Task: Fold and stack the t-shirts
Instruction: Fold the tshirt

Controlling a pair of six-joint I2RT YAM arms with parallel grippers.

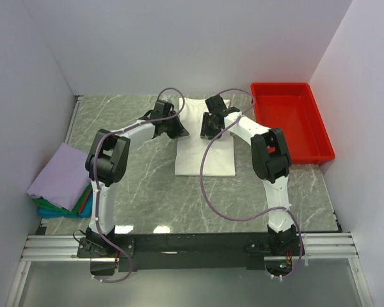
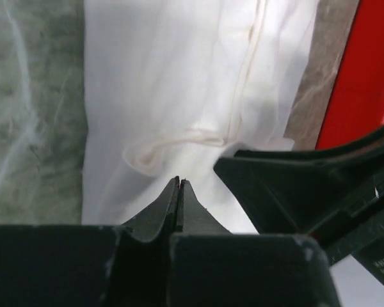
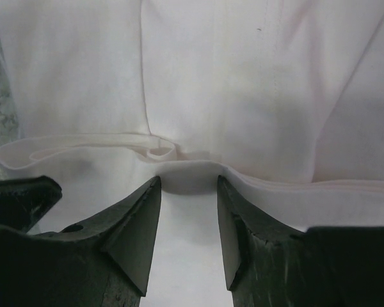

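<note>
One white shirt is met by the left gripper, closed tight, and the right gripper, spread astride its fold; at least four folded shirts are stacked to its left.

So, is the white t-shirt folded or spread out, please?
Folded lengthwise: the white t-shirt lies as a narrow strip, layered edges showing.

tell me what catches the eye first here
The white t-shirt lies mid-table, with the left gripper shut and the right gripper open about midway along it. Then come the red tray at far right and the lavender-topped shirt stack at near left.
</note>
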